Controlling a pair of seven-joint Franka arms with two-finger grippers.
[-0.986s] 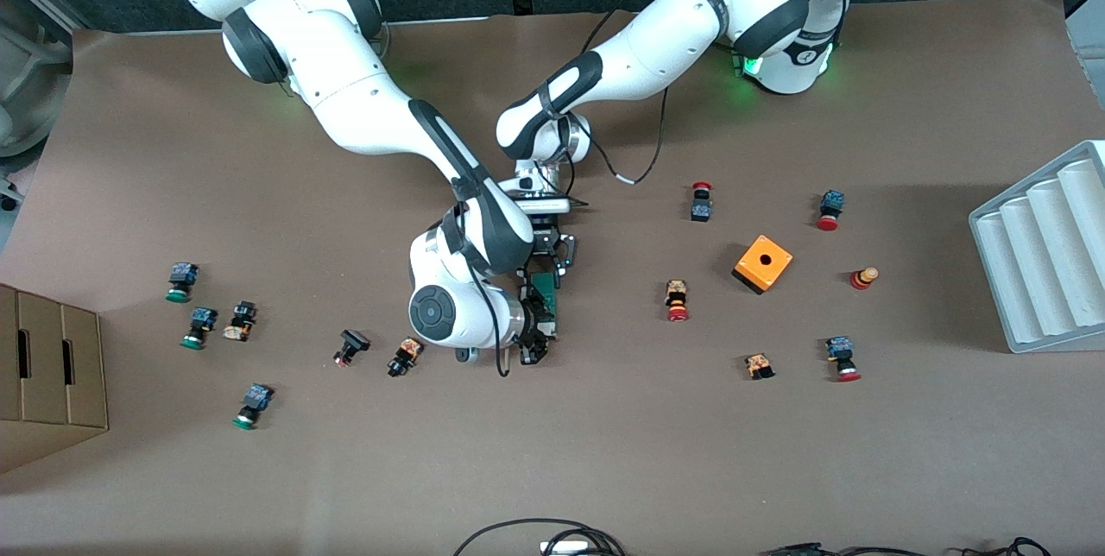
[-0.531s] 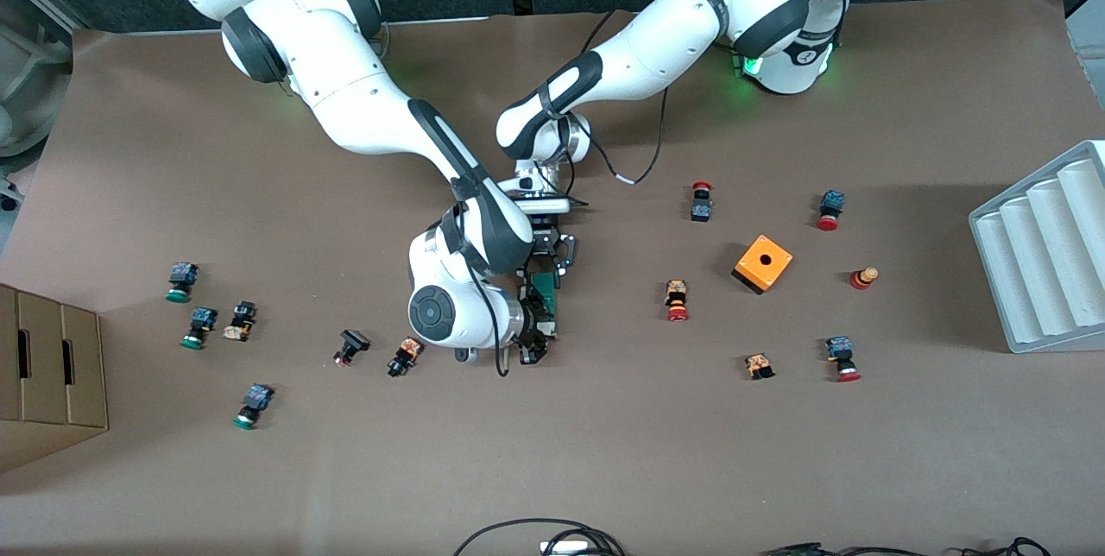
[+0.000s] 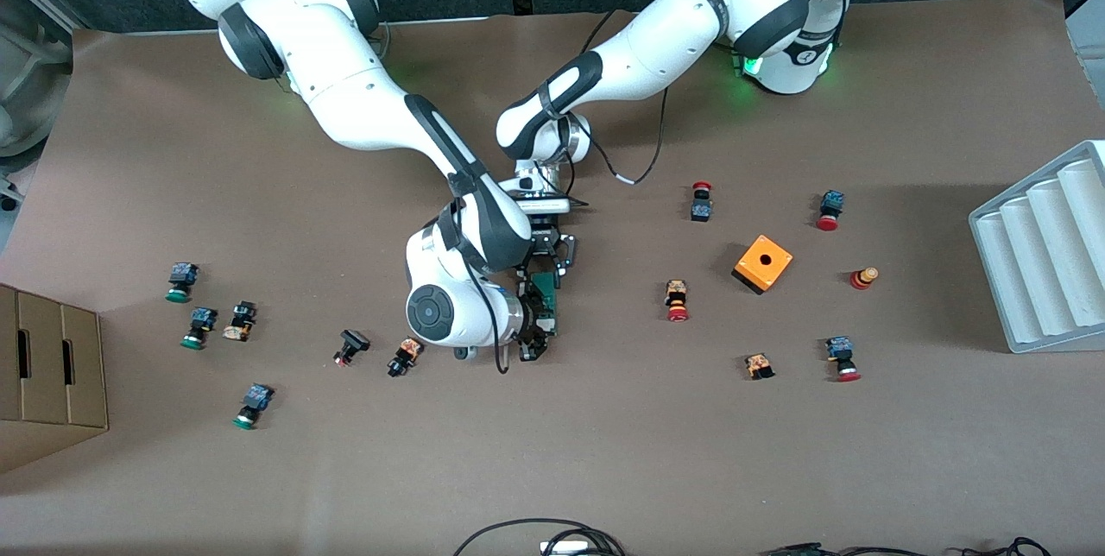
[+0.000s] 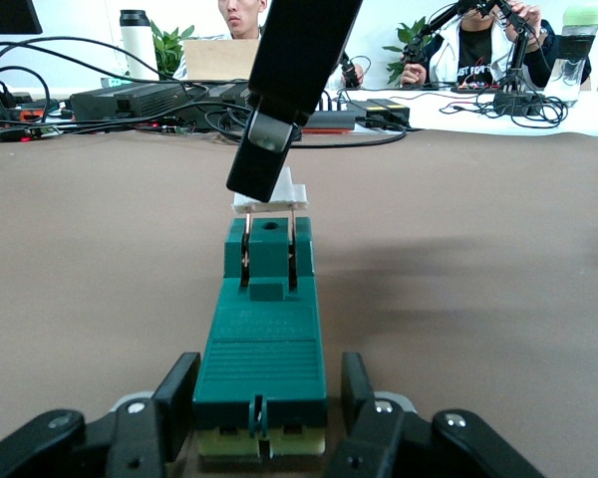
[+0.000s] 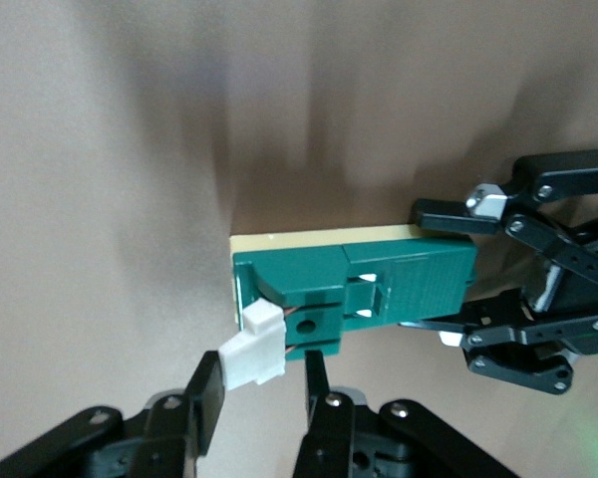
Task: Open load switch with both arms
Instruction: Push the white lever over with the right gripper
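In the front view most of the load switch [image 3: 546, 293] is hidden — only a short strip of dark green shows near the middle of the worktop [image 3: 604, 452], wedged between the two tools and overhung by the right arm's bulky white wrist. The left tool [image 3: 553, 261] sits at the end of the switch farther from the front camera, its fingers [image 4: 179, 388] closed narrowly against both sides of the green body, as the left wrist view shows; that view cuts the fingers off at its lower edge. The right tool [image 3: 533, 340] is at the end nearer the front camera, largely masked by its own wrist; in the right wrist view its fingers [image 5: 205, 393] stand part open about the white end piece [image 5: 251, 351], which stands slightly out from the green housing, with the cream underside of the switch just visible along one edge. In the left wrist view two thin metal prongs show between the white piece and the green body. Around the switch, well apart from it, small push buttons lie scattered: a black one [image 3: 350, 345] and an orange-and-black one [image 3: 404, 356] toward the right arm's end, green-capped ones [image 3: 180, 281] closer to the cardboard box [image 3: 47, 366] at that edge. Toward the left arm's end lie red-capped buttons [image 3: 677, 300], an orange cube with a hole [image 3: 762, 263] and a grey ribbed tray [image 3: 1049, 245] cut off by the picture's edge. Cables [image 3: 535, 534] show at the worktop edge nearest the front camera, partly out of frame.
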